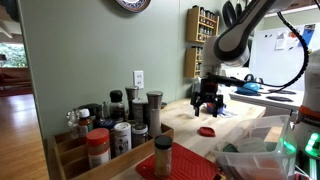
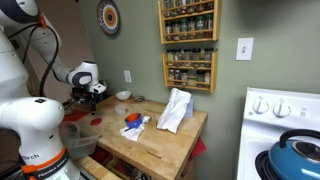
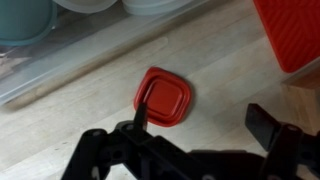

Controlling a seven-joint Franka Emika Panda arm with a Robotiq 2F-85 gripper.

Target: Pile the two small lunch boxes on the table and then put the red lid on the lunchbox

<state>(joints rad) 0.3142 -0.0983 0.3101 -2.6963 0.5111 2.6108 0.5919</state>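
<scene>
The red lid (image 3: 163,97) is a thin flat red piece with rounded corners, lying on the pale wooden table (image 3: 215,70). It also shows as a small red spot in both exterior views (image 1: 207,130) (image 2: 95,118). My gripper (image 3: 205,120) is open and empty, hovering above the table with its left finger over the lid's lower left edge. The gripper hangs just above the lid in both exterior views (image 1: 205,103) (image 2: 88,97). Pale containers (image 3: 120,5) and a teal one (image 3: 25,20) sit at the top edge; I cannot tell if they are the lunch boxes.
A big red object (image 3: 290,30) lies right of the lid. Spice jars (image 1: 120,125) and a red mat (image 1: 185,165) fill the near side. A white bag (image 2: 175,110), a blue-red item (image 2: 132,122) and a white bowl (image 2: 122,95) are on the table.
</scene>
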